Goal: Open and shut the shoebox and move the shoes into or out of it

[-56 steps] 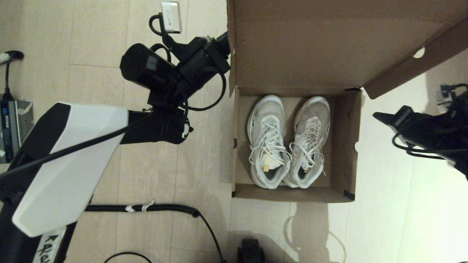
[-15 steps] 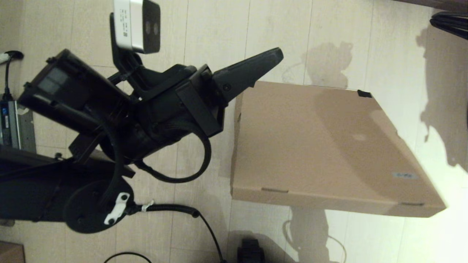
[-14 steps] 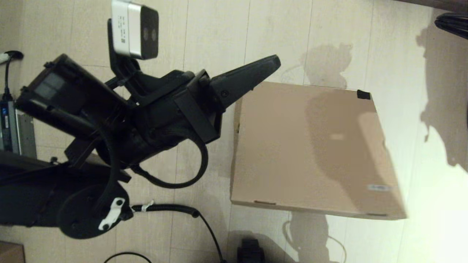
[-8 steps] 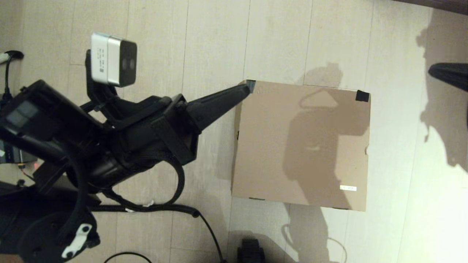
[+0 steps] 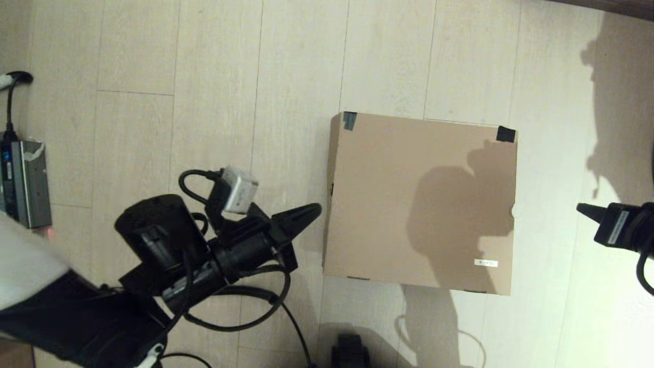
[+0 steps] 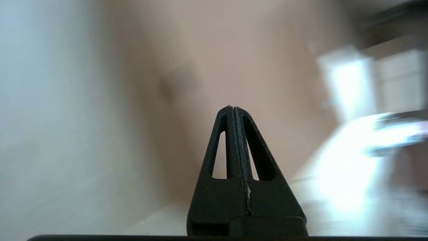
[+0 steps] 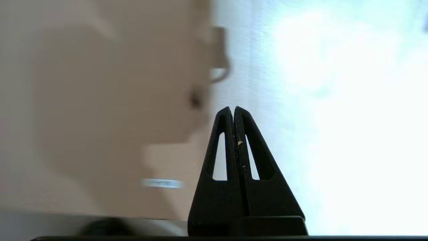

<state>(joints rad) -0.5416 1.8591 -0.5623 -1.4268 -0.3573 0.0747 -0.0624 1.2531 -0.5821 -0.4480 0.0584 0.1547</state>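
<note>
The brown cardboard shoebox (image 5: 421,199) rests on the floor with its flap lid flat down, dark tape on its far corners and a small white label (image 5: 485,263) near its front right. The shoes are hidden inside it. My left gripper (image 5: 316,208) is shut and empty, its tip just left of the box's left side, apart from it. My right gripper (image 5: 581,208) is shut too, at the frame's right edge, well right of the box. In the right wrist view the shoebox (image 7: 100,110) fills the left half, with the right gripper (image 7: 233,108) beside its edge.
The floor is pale wood planks (image 5: 214,76). A grey power unit (image 5: 23,181) with a cable lies at the far left. Black cables (image 5: 286,312) trail near the front, and a dark object (image 5: 350,350) sits at the bottom edge.
The lid swung down and now lies flat, hiding the shoes. My left arm pulled back toward the front left. My right gripper moved toward the front at the right edge.
</note>
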